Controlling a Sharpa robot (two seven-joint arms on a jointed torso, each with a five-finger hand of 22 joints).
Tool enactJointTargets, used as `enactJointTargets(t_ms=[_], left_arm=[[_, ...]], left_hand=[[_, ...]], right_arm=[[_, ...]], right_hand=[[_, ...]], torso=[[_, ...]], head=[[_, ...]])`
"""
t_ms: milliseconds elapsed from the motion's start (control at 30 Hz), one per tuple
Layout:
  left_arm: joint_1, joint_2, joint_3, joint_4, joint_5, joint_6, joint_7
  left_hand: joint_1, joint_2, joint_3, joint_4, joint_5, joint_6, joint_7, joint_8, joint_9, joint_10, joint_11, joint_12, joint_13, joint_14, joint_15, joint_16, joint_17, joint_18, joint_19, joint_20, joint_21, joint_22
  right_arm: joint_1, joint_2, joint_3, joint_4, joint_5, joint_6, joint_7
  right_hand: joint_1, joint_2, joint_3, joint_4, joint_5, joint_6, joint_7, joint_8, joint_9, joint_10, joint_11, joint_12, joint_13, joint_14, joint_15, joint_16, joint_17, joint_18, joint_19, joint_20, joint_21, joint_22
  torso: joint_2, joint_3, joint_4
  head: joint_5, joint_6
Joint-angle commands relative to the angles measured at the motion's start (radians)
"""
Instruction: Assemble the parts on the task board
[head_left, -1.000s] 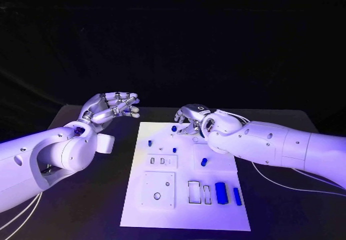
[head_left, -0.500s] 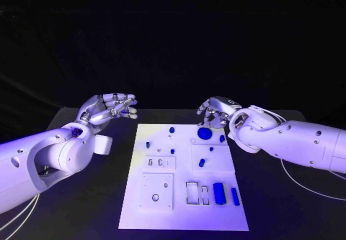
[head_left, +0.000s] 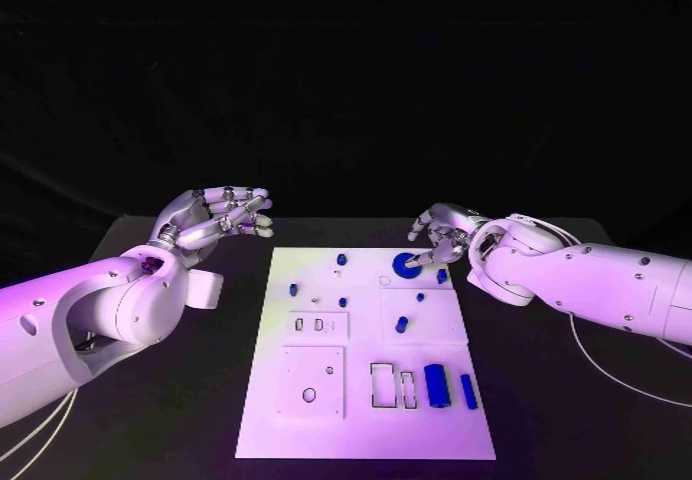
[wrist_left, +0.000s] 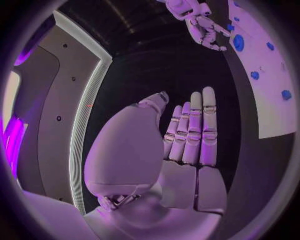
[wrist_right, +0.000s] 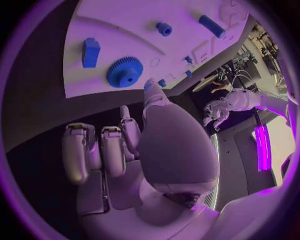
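A matte black table (head_left: 173, 400) stands before a dark backdrop, and a flat white rectangular task board (head_left: 368, 400) lies along its middle, running from near to far. The board's surface is smooth and carries shallow rectangular recesses at its near end, with 2 upright blue blocks (head_left: 436, 385) standing at the near right beside a narrow empty slot. Small blue pegs (head_left: 342, 258) stand scattered over the far half. A round blue gear (head_left: 408, 264) with fine teeth and a raised hub lies flat at the board's far right corner; in the right wrist view a squarish blue block (wrist_right: 90, 52) stands just beside it. The right hand (head_left: 441, 232), silver and jointed, hovers at that far right corner with fingers parted and curled down, holding nothing; whether a fingertip touches the gear I cannot tell. The left hand (head_left: 216, 215) is raised left of the board's far end, well apart from it, fingers loosely bent and apart, empty.
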Motion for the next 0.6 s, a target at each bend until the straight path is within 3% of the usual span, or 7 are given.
enactJointTargets(t_ms=[33,300,600], left_arm=[[0.001,0.002,0.001,0.001,0.004,0.019,0.004],[0.001,0.001,0.001,0.001,0.004,0.02,0.004],[0.001,0.002,0.001,-0.001,0.004,0.021,0.003]], left_hand=[[-0.003,0.003,0.004,0.0,-0.004,0.001,-0.002,-0.006,-0.001,0.003,0.001,-0.005,0.001,-0.006,0.0,-0.007,0.002,0.011,0.002,0.008,0.004,-0.001],[-0.003,0.003,0.004,0.0,-0.004,0.001,-0.002,-0.006,-0.001,0.003,0.001,-0.005,0.001,-0.006,0.0,-0.007,0.002,0.011,0.002,0.008,0.004,-0.001],[-0.003,0.003,0.004,0.0,-0.004,0.001,-0.002,-0.006,-0.001,0.003,0.001,-0.005,0.001,-0.006,0.0,-0.007,0.002,0.011,0.002,0.008,0.004,-0.001]], right_arm=[[-0.006,0.007,0.0,-0.011,0.024,0.077,-0.016],[-0.017,0.018,-0.001,-0.028,0.029,0.085,-0.01],[-0.022,0.034,-0.001,-0.046,0.038,0.079,0.001]], right_hand=[[-0.013,0.0,-0.006,-0.002,0.0,-0.007,-0.001,0.005,0.002,0.007,0.001,0.016,0.025,0.072,0.009,0.008,0.093,-0.011,0.018,0.006,0.009,0.143],[-0.014,0.004,-0.002,-0.002,0.0,-0.005,-0.001,0.016,0.004,0.018,0.001,0.04,0.05,0.078,0.01,0.019,0.127,-0.012,0.021,0.007,0.014,0.149],[0.001,0.033,0.028,-0.005,-0.002,0.006,-0.005,0.036,0.008,0.031,-0.002,0.066,0.078,0.081,0.008,0.026,0.145,-0.016,0.031,0.007,0.025,0.164]], torso=[[0.0,-0.0015,0.0022],[0.001,-0.0019,-0.0002],[0.0,-0.001,0.0022]], head=[[-0.004,-0.002],[-0.002,-0.004],[-0.004,-0.007]])
